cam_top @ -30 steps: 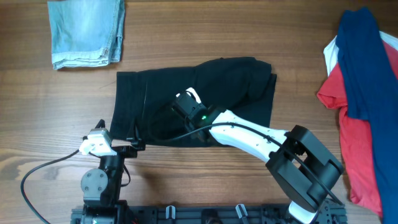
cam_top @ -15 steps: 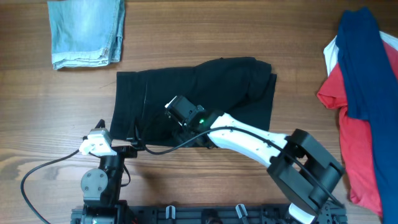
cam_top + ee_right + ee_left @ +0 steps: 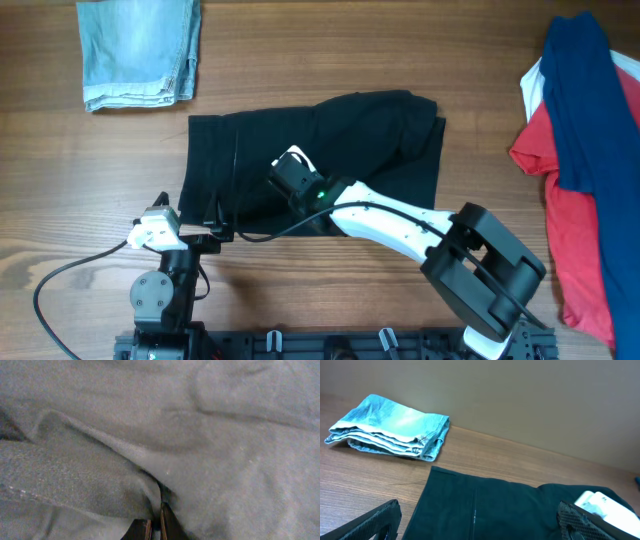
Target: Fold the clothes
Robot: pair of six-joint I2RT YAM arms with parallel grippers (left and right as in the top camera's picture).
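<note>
Your black shorts [image 3: 330, 140] lie spread flat mid-table [image 3: 90, 170], long side left to right. The upper right corner is bunched and rounded, the left edge straight.

Right gripper [image 3: 285, 168] is down on the shorts, left of their centre, with the arm reaching in from the near right. In the right wrist view the gripper [image 3: 155, 527] has its fingers [image 3: 170, 526] pressed nearly together. A raised fold of the fabric [image 3: 100, 480] runs straight down into them, so you're pinching the shorts there. The cloth reads grey that close up.

Left gripper [image 3: 215, 236] sits at the near edge of the shorts, towards their left corner. In the left wrist view it [image 3: 477, 507] is spread wide, one finger [image 3: 375, 520] at each bottom corner of the frame, nothing between them but flat black cloth [image 3: 485, 495]. Can't tell whether the tips touch the fabric.

Other clothes:
- Folded denim [image 3: 140, 50] at the far left corner, well apart from the shorts, layers stacked.
- Heap at the right edge: dark blue piece [image 3: 585, 110] draped over a red one [image 3: 575, 230], a bit of white [image 3: 530, 92] showing at the left side.
</note>
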